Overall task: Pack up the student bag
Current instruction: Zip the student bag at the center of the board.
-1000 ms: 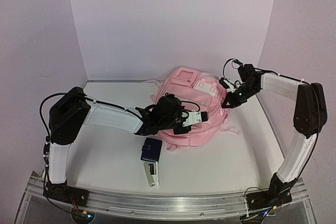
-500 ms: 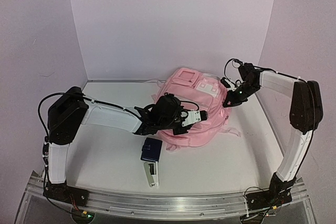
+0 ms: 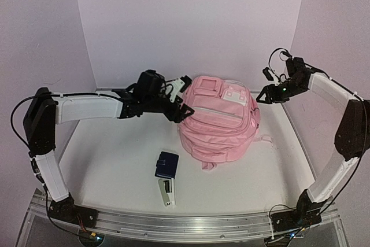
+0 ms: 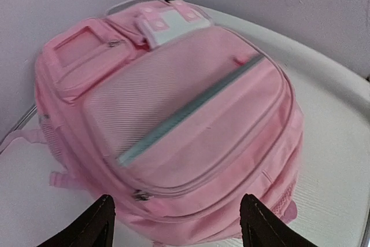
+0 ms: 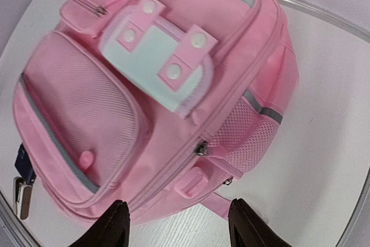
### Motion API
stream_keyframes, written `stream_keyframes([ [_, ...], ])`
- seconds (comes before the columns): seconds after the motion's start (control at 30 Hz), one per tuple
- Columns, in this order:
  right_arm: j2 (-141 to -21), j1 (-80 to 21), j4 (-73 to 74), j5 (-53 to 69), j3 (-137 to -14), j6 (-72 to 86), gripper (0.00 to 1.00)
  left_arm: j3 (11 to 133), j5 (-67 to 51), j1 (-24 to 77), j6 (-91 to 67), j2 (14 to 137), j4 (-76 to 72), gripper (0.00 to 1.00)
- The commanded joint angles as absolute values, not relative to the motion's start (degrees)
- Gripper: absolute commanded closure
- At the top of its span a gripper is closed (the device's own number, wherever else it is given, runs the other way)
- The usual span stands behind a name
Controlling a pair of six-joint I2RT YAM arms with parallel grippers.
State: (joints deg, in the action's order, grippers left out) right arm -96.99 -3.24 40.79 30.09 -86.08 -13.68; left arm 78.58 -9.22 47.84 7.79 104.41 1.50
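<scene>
Student bag (image 3: 219, 122) lies zipped on the counter (image 3: 110, 166). The left hand (image 3: 185, 98) and right hand (image 3: 266, 93) hover alongside, both released and empty. Opening a zip seems next.

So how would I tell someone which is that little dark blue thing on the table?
Find the big soft pink fabric backpack on the white table. Off its near left corner lie two small items end to end. Yours is the squat dark blue box, closer to the bag; the slim white stapler-like object lies nearer the front edge.
</scene>
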Motion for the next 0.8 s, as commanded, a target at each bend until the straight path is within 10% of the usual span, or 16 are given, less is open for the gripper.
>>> stream_keyframes([
  [0.0, -94.72, -4.39, 42.25, 37.38, -84.79, -10.39, 0.37, 77.44, -17.56, 40.61, -3.78, 100.37, 2.11, 0.24],
  [0.77, -97.71, -33.59, 39.03, 3.00, -84.64, -18.47, 0.32, 72.86, -33.26, 33.14, -12.62, 104.54, -6.47, 0.33],
])
